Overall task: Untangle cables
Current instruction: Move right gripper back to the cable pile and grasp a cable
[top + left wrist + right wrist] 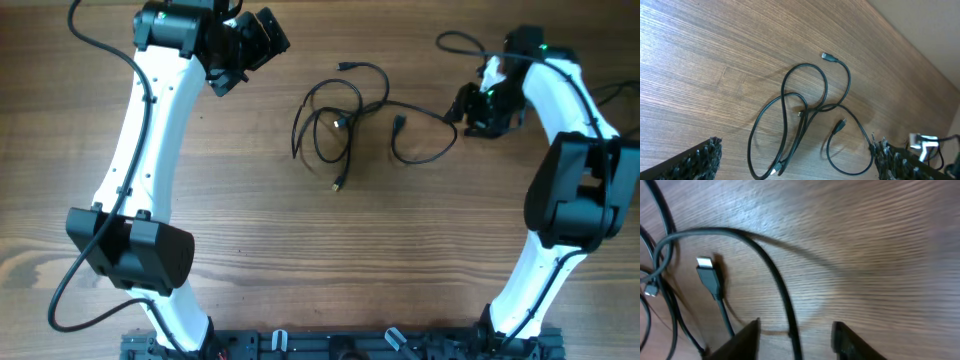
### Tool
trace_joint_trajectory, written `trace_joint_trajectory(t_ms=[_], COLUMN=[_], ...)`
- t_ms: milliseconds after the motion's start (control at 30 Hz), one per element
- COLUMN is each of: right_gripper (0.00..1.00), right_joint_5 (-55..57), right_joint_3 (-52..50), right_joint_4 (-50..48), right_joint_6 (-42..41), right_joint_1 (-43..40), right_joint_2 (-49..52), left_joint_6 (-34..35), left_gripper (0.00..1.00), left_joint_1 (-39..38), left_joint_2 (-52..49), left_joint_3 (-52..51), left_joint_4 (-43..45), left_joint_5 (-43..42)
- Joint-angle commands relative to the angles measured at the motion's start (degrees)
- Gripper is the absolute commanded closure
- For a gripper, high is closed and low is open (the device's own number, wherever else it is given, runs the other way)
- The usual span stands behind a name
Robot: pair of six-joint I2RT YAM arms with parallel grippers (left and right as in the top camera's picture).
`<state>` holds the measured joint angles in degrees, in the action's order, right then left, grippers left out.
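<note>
The thin black cables [338,122] lie in a loose tangle of loops at the table's middle, also seen in the left wrist view [801,114]. One light-coloured tip [335,186] points toward the front. My left gripper [250,55] is open and empty, up and to the left of the tangle, its fingers spread wide [796,149]. My right gripper [468,108] is low at the right end of the tangle. It is open [795,326], with one cable strand [775,275] running between its fingers. A silver-tipped plug [707,275] lies just left of that strand.
The wooden table [420,250] carries only the cables. Thicker black arm wires [85,40] run behind the right arm [455,42] and along the left arm. The far table edge shows in the left wrist view [920,55].
</note>
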<state>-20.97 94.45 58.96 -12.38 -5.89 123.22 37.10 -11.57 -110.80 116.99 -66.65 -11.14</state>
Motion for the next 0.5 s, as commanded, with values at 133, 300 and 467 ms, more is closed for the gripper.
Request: trace_joint_trajectory(t_ms=[133, 300, 467], right_gripper=[0.96, 0.95, 0.95], right_joint_5=[-3.5, -12.4, -12.6], right_joint_3=[-0.5, 7.1, 15.2], right_joint_4=[-3.0, -0.5, -0.3], right_joint_6=[0.0, 4.2, 5.0], right_joint_1=[2.0, 2.1, 3.9], right_joint_2=[0.2, -2.8, -11.6], left_joint_6=[-0.9, -0.9, -0.9], left_gripper=[0.00, 0.00, 0.00], left_joint_1=[-0.2, -0.2, -0.2], left_joint_2=[0.0, 0.0, 0.0], left_joint_3=[0.2, 0.2, 0.2], left_joint_4=[0.0, 0.0, 0.0], left_joint_5=[0.3, 0.3, 0.3])
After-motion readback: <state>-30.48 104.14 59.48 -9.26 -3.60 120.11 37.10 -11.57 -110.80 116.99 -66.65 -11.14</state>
